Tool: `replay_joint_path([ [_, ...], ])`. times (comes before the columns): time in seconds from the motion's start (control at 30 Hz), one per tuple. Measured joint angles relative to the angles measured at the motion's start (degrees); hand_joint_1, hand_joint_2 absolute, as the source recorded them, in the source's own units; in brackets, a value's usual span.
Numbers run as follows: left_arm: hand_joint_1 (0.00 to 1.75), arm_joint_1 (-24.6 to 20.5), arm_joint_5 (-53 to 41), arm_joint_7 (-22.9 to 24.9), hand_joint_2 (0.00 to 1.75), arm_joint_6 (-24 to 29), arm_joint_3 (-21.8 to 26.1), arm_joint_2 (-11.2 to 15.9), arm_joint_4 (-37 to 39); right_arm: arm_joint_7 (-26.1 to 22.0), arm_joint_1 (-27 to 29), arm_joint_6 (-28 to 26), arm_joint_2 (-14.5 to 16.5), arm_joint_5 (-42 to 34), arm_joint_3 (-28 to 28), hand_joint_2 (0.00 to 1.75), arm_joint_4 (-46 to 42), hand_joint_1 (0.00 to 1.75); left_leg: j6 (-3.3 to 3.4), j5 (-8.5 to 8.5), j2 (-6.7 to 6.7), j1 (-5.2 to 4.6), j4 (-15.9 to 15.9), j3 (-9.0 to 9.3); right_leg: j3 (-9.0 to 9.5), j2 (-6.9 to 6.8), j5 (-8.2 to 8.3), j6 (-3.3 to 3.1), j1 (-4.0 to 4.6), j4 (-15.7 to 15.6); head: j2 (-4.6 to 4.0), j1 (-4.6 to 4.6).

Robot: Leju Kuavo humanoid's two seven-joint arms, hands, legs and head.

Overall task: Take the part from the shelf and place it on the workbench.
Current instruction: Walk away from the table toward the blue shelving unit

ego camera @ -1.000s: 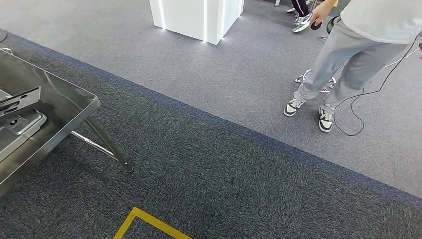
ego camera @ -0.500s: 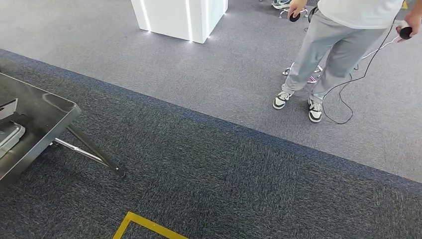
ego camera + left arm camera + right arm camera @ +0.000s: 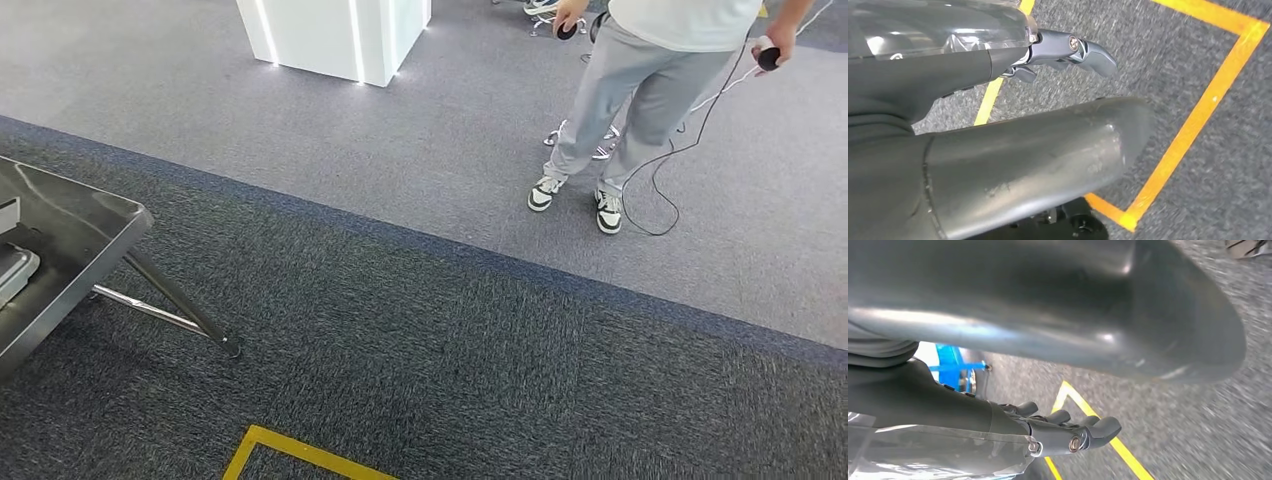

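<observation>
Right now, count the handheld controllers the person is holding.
2: one black controller in the hand by the hip, the other controller in the outstretched hand near the frame's right edge, its cable trailing down.

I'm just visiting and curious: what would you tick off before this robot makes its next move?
1. Left robot hand empty: ok.
2. Right robot hand empty: ok.
3. Way to the shelf known: cannot tell.
4. Person at a distance: ok, standing off on the lighter carpet.
5. Cable on the floor by the person's shoes: cannot tell whether it crosses the path.
6. Metal table apart at the left: ok.
</observation>
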Motion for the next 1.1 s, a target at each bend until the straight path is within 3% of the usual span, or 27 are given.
replay_joint_path([
  [0.03, 0.0, 0.0, -0.01, -0.01, 0.0, -0.02, 0.0, -0.01, 0.0, 0.0, 0.02, 0.01, 0.01, 0.0, 0.0, 0.0, 0.01, 0.0, -0.15, 0.18, 0.3, 0.01, 0.21, -0.47, 1.21, -0.17, 0.85, 0.16, -0.18, -1.13, 0.0, 0.01],
  [0.13, 0.0, -0.04, -0.02, -0.03, 0.0, -0.07, 0.0, -0.02, 0.0, 0.0, -0.03, 0.01, -0.01, 0.0, 0.0, 0.0, 0.01, 0.0, -0.78, 0.54, 1.0, 0.09, 1.02, -1.46, 8.61, -1.43, 4.78, 0.15, -0.36, -12.45, 0.0, 0.02],
  [0.2, 0.0, -0.11, -0.02, -0.07, 0.0, -0.07, 0.0, -0.02, 0.0, 0.0, -0.08, 0.01, -0.02, 0.0, 0.0, 0.0, 0.01, 0.0, -1.36, 0.76, 1.31, 0.04, 1.43, -1.66, 10.33, -1.9, 5.66, -0.59, -0.01, -15.75, 0.0, -0.06],
  [0.27, 0.0, -0.18, -0.02, -0.08, 0.0, -0.08, 0.0, -0.03, 0.0, 0.0, -0.12, 0.02, -0.02, 0.01, 0.0, 0.0, 0.01, 0.0, -2.07, 1.13, 1.55, 0.06, 1.57, -1.84, 9.79, -1.57, 6.29, -1.5, 0.15, -15.85, 0.0, -0.15],
  [0.33, 0.0, -0.16, -0.02, 0.02, 0.0, -0.05, 0.01, -0.03, 0.0, 0.0, -0.19, 0.03, -0.02, 0.04, 0.0, 0.0, 0.01, 0.0, -2.75, -0.45, 1.01, 0.24, 3.01, -2.73, 9.02, -1.31, 7.07, -2.38, 0.0, -16.24, 0.0, -0.21],
  [0.43, 0.0, -0.04, -0.04, 0.18, 0.0, -0.01, 0.02, -0.02, 0.0, 0.0, -0.27, 0.04, -0.07, 0.07, -0.01, 0.0, -0.01, 0.0, -3.23, -8.02, -0.5, 0.48, 12.02, -5.74, 7.13, -0.92, 8.66, -3.29, 0.12, -16.32, 0.0, -0.43],
  [0.47, 0.0, -0.02, -0.07, 0.19, 0.0, -0.01, 0.02, -0.02, 0.0, 0.0, -0.24, 0.05, -0.08, 0.07, -0.02, 0.0, -0.01, 0.0, -3.29, -9.76, -0.68, 0.52, 15.38, -6.46, 6.4, -0.71, 9.17, -3.36, 0.24, -16.28, 0.0, -0.46],
  [0.5, 0.0, -0.02, -0.1, 0.17, 0.0, 0.0, 0.02, -0.03, 0.0, 0.0, -0.19, 0.08, -0.08, 0.08, -0.02, 0.0, -0.01, 0.0, -3.28, -10.28, -0.76, 0.53, 17.37, -6.49, 5.69, -0.45, 9.64, -3.35, 0.36, -16.24, 0.0, -0.48],
  [0.53, 0.0, -0.02, -0.14, 0.16, 0.0, 0.01, 0.02, -0.03, 0.0, 0.0, -0.16, 0.09, -0.07, 0.09, -0.02, 0.0, -0.01, 0.0, -3.18, -9.54, -0.79, 0.53, 17.27, -5.56, 5.05, -0.16, 10.07, -3.27, 0.45, -16.19, 0.0, -0.48],
  [0.57, 0.0, -0.02, -0.18, 0.16, 0.0, 0.05, 0.02, -0.03, 0.0, 0.0, -0.16, 0.11, -0.05, 0.13, -0.02, 0.0, -0.01, 0.0, -2.98, -7.89, -0.87, 0.52, 14.87, -3.49, 4.45, 0.17, 10.48, -3.17, 0.51, -16.11, 0.0, -0.48],
  [0.63, 0.0, -0.07, -0.28, 0.28, 0.0, 0.2, 0.02, 0.01, 0.0, -0.01, -0.19, 0.15, 0.04, 0.24, -0.02, 0.0, 0.01, 0.0, -2.34, -5.29, -1.75, 0.4, 6.5, 2.33, 3.62, 0.8, 11.2, -2.82, 0.6, -15.86, 0.0, -0.5],
  [0.7, 0.0, -0.12, -0.47, 0.43, 0.0, 0.25, 0.01, 0.05, 0.0, -0.05, -0.19, 0.17, 0.13, 0.33, -0.02, 0.0, 0.01, 0.0, -1.92, -5.22, -2.63, 0.19, 0.35, 6.04, 3.22, 1.24, 11.89, -2.22, 0.69, -15.64, 0.0, -0.49],
  [0.8, 0.0, -0.15, -0.61, 0.46, 0.0, -0.07, 0.0, 0.03, 0.0, -0.17, -0.1, 0.18, 0.14, 0.39, -0.03, 0.0, 0.01, 0.0, -1.45, -5.04, -2.18, 0.06, -1.4, 6.3, 2.9, 1.58, 12.66, -1.13, 0.55, -15.58, 0.0, -0.46],
  [0.83, 0.0, -0.13, -0.63, 0.45, 0.0, -0.21, 0.0, 0.01, 0.0, -0.18, -0.08, 0.18, 0.13, 0.39, -0.03, 0.0, 0.01, 0.0, -1.1, -4.59, -1.85, 0.13, -1.62, 6.11, 2.48, 1.36, 11.97, -0.88, 0.48, -14.76, 0.0, -0.33],
  [0.87, 0.0, -0.1, -0.66, 0.44, 0.0, -0.33, 0.0, -0.02, 0.0, -0.19, -0.05, 0.18, 0.13, 0.39, -0.04, 0.0, 0.01, 0.0, -0.73, -4.1, -1.48, 0.24, -1.84, 5.85, 1.63, 1.02, 10.47, -0.68, 0.44, -12.86, 0.0, -0.18],
  [0.97, 0.0, 0.14, -0.64, 0.64, 0.0, -0.5, 0.0, -0.02, 0.0, -0.2, -0.04, 0.23, 0.12, 0.46, -0.04, 0.0, 0.02, 0.0, -0.28, -3.28, -0.37, 0.11, -1.8, 4.76, -2.37, 0.15, 3.98, -0.14, 0.15, -2.32, 0.0, 0.16],
  [1.0, 0.0, 0.21, -0.62, 0.78, 0.0, -0.5, 0.0, -0.02, 0.0, -0.2, 0.01, 0.3, 0.13, 0.5, -0.04, 0.0, 0.02, 0.0, -0.34, -3.13, 0.0, 0.07, -1.69, 4.46, -2.83, 0.05, 3.11, 0.05, 0.04, -0.12, 0.0, 0.16],
  [1.03, 0.0, 0.25, -0.61, 0.89, 0.0, -0.51, 0.0, -0.02, 0.0, -0.2, 0.06, 0.37, 0.13, 0.52, -0.04, 0.0, 0.03, 0.0, -0.42, -3.05, 0.32, 0.06, -1.57, 4.25, -2.2, -0.09, 3.33, 0.19, -0.06, -0.04, 0.0, 0.17],
  [1.1, 0.0, 0.23, -0.6, 0.99, 0.0, -0.6, 0.0, -0.02, 0.0, -0.24, 0.13, 0.46, 0.1, 0.6, -0.04, 0.0, 0.03, 0.0, -0.73, -3.09, 0.87, 0.11, -1.26, 4.15, 2.22, -0.72, 6.13, 0.25, -0.25, -6.06, 0.0, 0.19],
])
